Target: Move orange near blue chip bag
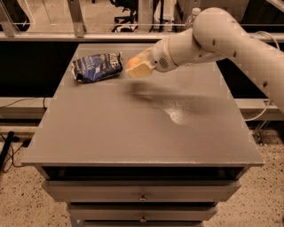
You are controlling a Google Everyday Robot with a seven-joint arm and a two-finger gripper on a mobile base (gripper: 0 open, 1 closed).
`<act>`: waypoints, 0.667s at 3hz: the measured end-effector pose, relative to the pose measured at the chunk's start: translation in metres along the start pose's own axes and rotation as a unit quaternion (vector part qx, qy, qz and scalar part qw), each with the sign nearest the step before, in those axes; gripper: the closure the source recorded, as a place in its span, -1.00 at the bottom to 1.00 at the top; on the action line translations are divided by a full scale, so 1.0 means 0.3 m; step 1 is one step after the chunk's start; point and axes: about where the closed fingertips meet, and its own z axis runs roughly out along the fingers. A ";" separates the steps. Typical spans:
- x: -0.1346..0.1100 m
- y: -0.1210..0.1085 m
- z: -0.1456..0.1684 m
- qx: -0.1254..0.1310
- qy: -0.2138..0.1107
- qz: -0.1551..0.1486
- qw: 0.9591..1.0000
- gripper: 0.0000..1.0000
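The blue chip bag [97,67] lies crumpled at the back left of the grey table [133,133]. My gripper [138,67] hangs above the table just right of the bag, a short gap away from it. Its pale fingers are shut on the orange [141,57], of which only a bright strip shows between them. The white arm reaches in from the upper right and casts a shadow on the tabletop below the gripper.
A clear water bottle [193,13] stands behind the table's far edge, partly hidden by the arm. Drawers [142,195] sit under the front edge. A railing runs along the back; cables lie on the floor at the left.
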 end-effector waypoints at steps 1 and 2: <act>0.030 -0.034 0.085 0.002 -0.013 0.012 1.000 0.62; 0.045 -0.087 0.178 0.008 -0.032 0.018 0.999 0.00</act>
